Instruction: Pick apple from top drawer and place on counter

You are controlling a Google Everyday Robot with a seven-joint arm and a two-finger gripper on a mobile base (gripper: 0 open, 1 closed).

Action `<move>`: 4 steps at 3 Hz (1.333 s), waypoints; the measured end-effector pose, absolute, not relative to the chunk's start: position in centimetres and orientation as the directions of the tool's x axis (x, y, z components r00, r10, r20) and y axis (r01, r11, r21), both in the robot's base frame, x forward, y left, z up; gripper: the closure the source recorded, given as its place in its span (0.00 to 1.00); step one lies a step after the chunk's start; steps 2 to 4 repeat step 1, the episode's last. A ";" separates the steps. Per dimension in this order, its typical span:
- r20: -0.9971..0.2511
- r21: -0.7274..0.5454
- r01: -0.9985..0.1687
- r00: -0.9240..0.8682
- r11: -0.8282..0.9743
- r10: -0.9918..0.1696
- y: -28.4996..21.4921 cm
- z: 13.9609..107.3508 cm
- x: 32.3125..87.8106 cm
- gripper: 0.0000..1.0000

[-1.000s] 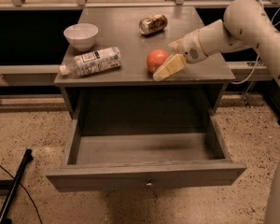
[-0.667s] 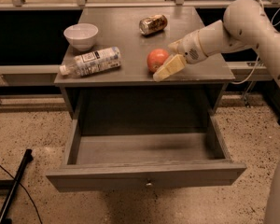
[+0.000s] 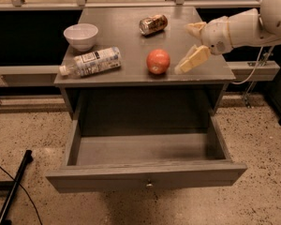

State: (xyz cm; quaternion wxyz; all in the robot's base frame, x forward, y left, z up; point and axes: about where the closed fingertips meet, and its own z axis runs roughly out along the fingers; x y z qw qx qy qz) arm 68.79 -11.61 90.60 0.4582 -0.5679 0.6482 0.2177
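Observation:
The apple (image 3: 158, 61), red-orange and round, sits on the counter (image 3: 131, 36) near its front edge. My gripper (image 3: 191, 46) is open, just right of the apple and apart from it, with one cream finger (image 3: 193, 60) low by the counter and the other (image 3: 195, 28) higher. The white arm reaches in from the right. The top drawer (image 3: 145, 175) is pulled fully out below the counter, and its inside shows nothing in it.
A white bowl (image 3: 81, 35) stands at the counter's left. A plastic bottle (image 3: 91, 61) lies on its side in front of it. A brown and gold drink can (image 3: 153, 24) lies at the back. A black pole (image 3: 14, 186) rests on the floor at left.
My gripper has drawn back to the right, away from the apple, which stays on the counter. Nothing else has moved.

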 end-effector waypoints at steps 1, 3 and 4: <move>-0.817 -0.334 -0.919 0.172 0.208 -0.551 -12.1 91.3 68.7 0.00; -0.817 -0.334 -0.919 0.172 0.208 -0.551 -12.1 91.3 68.7 0.00; -0.817 -0.334 -0.919 0.172 0.208 -0.551 -12.1 91.3 68.7 0.00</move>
